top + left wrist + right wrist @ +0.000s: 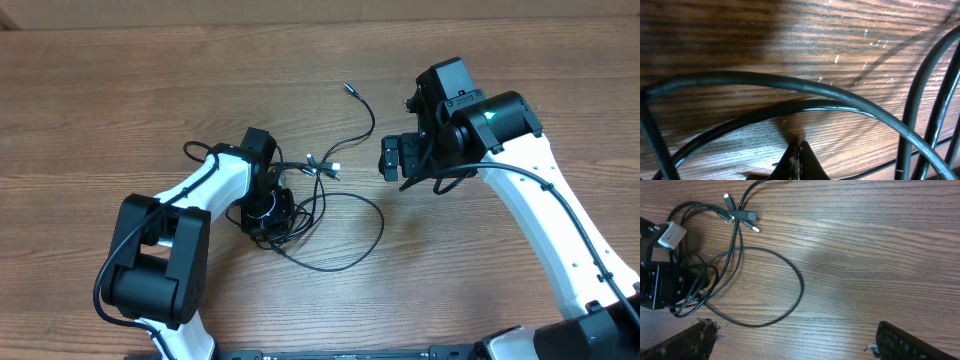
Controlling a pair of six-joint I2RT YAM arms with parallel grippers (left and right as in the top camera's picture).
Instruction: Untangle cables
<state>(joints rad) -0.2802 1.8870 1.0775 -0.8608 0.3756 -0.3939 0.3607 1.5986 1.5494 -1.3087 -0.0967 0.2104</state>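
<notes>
The cables (345,232) are thin black cords in a tangle at mid-table. One loop spreads to the right, and a strand runs up to a plug end (348,88). Several silver-tipped plugs (742,216) lie bunched together. My left gripper (268,215) is down in the knot's left side. In the left wrist view its fingertips (799,150) are pressed together on the wood, shut, with cords (790,85) arching just beyond them and nothing visible between them. My right gripper (392,158) hovers to the right of the tangle. It stands open (797,345) over bare wood, holding nothing.
The wooden table (120,100) extends all round. The left arm's white link (205,185) lies diagonally at the lower left and the right arm (540,200) at the right. In the right wrist view the left gripper's black body (660,285) sits on the cords.
</notes>
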